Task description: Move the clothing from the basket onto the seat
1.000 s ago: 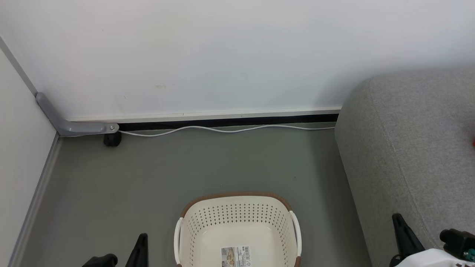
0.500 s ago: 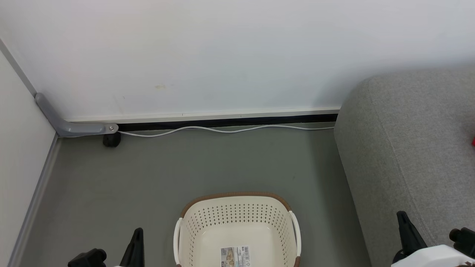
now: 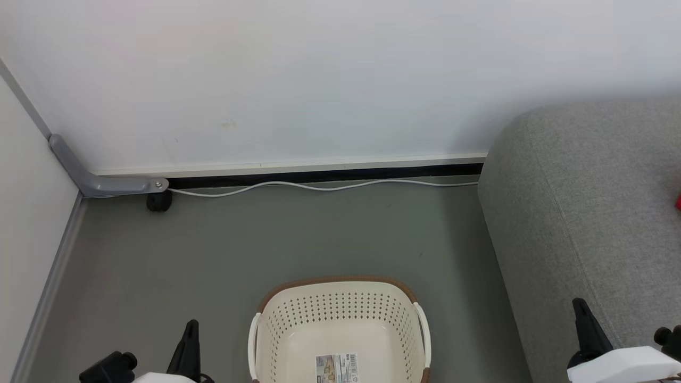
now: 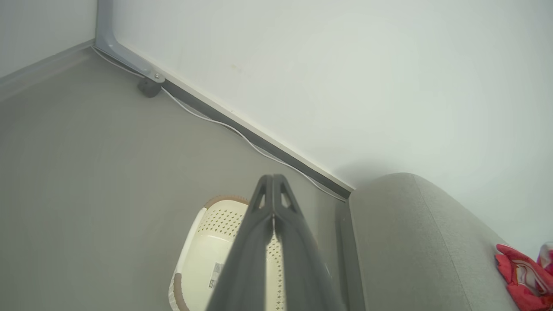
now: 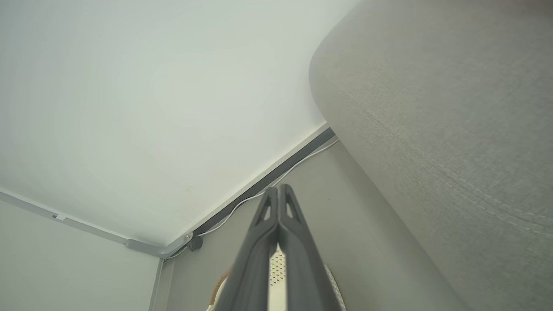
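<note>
Left gripper (image 4: 273, 181): fingers pressed together, holding nothing; right gripper (image 5: 278, 190): likewise, tips meeting, empty; basket (image 4: 216, 216) low between both grippers, visible part bare inside save paper label (image 3: 337, 368); sofa (image 4: 414, 242) just beside right gripper, well right of left one; red clothing (image 4: 516, 274) lying on sofa, far right of left gripper; judgement: transfer looks done, nothing left to lift.
</note>
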Available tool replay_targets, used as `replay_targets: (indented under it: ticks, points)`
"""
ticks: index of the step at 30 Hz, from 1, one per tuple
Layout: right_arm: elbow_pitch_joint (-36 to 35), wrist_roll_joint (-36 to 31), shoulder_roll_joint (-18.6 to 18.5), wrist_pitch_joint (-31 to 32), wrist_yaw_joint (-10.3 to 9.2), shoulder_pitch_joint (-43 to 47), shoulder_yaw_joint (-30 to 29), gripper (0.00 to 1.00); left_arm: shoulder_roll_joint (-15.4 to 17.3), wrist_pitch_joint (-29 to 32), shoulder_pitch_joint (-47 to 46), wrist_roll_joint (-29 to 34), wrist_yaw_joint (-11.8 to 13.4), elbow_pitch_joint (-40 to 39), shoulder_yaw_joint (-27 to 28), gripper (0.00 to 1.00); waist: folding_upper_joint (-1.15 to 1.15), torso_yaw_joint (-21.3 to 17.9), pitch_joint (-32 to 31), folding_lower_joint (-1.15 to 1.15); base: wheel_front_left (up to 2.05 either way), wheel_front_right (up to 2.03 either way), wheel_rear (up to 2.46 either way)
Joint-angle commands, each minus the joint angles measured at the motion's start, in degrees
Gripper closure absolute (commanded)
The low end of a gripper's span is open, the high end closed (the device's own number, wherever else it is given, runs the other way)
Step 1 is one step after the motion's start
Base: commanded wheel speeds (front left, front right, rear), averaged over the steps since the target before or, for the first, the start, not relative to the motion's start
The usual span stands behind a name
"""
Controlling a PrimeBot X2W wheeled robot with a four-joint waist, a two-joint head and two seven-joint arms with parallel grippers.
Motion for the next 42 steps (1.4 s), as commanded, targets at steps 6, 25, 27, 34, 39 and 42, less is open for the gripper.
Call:
replay_targets:
  ticks: [6,25,27,34,39,42]
  points:
    - [-2.4,4.5,-0.2,1.5,0.08,-2.5,-0.8,1.0,0.4,1.3,-3.6,-5.1,-0.9,-2.0,1.9,1.0,0.0,-0.1,0.0,-0.01,0.0,0.0,0.0]
    - [-4.0,14.2,1.0,4.5,0.1,-3.0,-2.9,1.0,0.4,4.4,-5.1,-16.5,-2.3,-2.7,4.0,1.0,0.0,-0.2,-0.1,-0.01,0.0,0.0,0.0]
    - [-4.2,15.3,1.2,4.9,0.1,-3.0,-3.2,1.0,0.5,4.7,-5.3,-17.8,-2.5,-2.8,4.3,1.0,0.0,-0.3,-0.1,-0.01,0.0,0.0,0.0]
    - [-4.9,19.0,1.7,6.1,0.11,-3.2,-4.0,1.0,0.5,5.9,-5.9,-22.2,-3.0,-3.1,5.1,1.0,0.0,-0.3,-0.1,-0.01,0.0,0.0,0.0]
    - [-5.4,21.7,2.0,6.9,0.12,-3.3,-4.6,1.0,0.5,6.7,-6.3,-25.4,-3.4,-3.3,5.7,1.0,0.0,-0.4,-0.1,-0.01,0.0,0.0,0.0]
    - [-5.6,23.3,2.2,7.4,0.13,-3.4,-5.0,1.0,0.5,7.2,-6.6,-27.3,-3.7,-3.4,6.0,1.0,0.0,-0.4,-0.1,-0.01,0.0,0.0,0.0]
